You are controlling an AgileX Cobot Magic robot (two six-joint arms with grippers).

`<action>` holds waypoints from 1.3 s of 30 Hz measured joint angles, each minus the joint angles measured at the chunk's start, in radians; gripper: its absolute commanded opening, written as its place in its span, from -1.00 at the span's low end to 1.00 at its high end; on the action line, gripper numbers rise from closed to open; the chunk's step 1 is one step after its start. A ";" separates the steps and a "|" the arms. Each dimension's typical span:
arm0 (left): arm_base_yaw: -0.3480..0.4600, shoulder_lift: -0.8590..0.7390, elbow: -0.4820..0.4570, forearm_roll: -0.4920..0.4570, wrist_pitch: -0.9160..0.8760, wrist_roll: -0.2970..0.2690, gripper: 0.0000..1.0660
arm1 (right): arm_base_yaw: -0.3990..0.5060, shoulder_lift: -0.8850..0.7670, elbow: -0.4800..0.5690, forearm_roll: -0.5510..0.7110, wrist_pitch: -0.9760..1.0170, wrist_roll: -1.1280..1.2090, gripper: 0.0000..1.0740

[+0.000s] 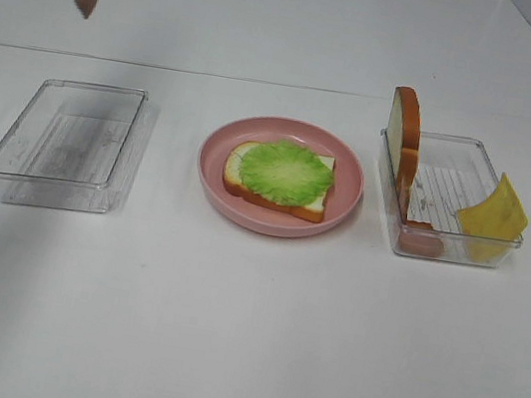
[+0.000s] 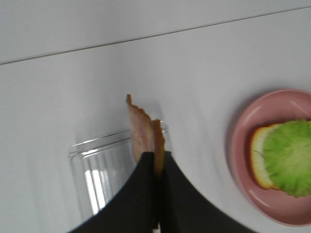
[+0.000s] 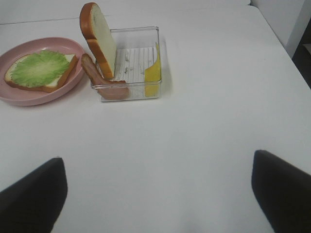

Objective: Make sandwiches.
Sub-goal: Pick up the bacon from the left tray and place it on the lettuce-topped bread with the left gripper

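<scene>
Bacon clamped by one end in left gripper, jaws together on it. The strip is lifted clear of the table, over by the left tray.

Sandwich so far: one bread with lettuce on top, lying flat on the plate between the two trays.

Handling, my judgement:
- Bacon looks thin, light and probably bendy. Held by one end, so the free end may swing or droop.
- Lay it flat and let go low. The lettuce looks loose and could slide if dragged.

Right tray:
- Second bread stands on edge against the wall; pinching it across the crust looks best.
- Cheese leans in a corner; thin, take it by the raised edge.
- Red slice sits low at the near wall, the hardest to reach.

Obstructions: bare table between bacon and plate, and the rim is low. Right gripper has jaws wide apart, holds nothing, and is on the near side of the right tray, well off that path.
</scene>
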 measured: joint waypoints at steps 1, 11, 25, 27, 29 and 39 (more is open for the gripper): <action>-0.038 -0.022 0.000 -0.032 0.000 0.000 -1.00 | 0.000 0.000 0.000 0.000 0.000 0.000 0.83; -0.233 -0.040 0.000 -0.139 0.000 0.000 -1.00 | 0.000 0.000 0.000 0.000 0.000 0.000 0.83; -0.444 0.019 0.000 -0.156 -0.037 -0.018 -1.00 | 0.000 0.000 0.000 0.000 0.000 0.000 0.83; -0.459 0.033 0.000 -0.161 -0.053 -0.019 -1.00 | 0.000 0.000 0.000 0.000 0.000 0.000 0.83; -0.471 0.058 0.000 -0.168 -0.059 -0.019 -1.00 | 0.000 0.000 0.000 0.000 0.000 0.000 0.83; -0.479 0.169 0.000 -0.207 -0.110 -0.020 -1.00 | 0.000 0.000 0.000 0.000 0.000 0.000 0.83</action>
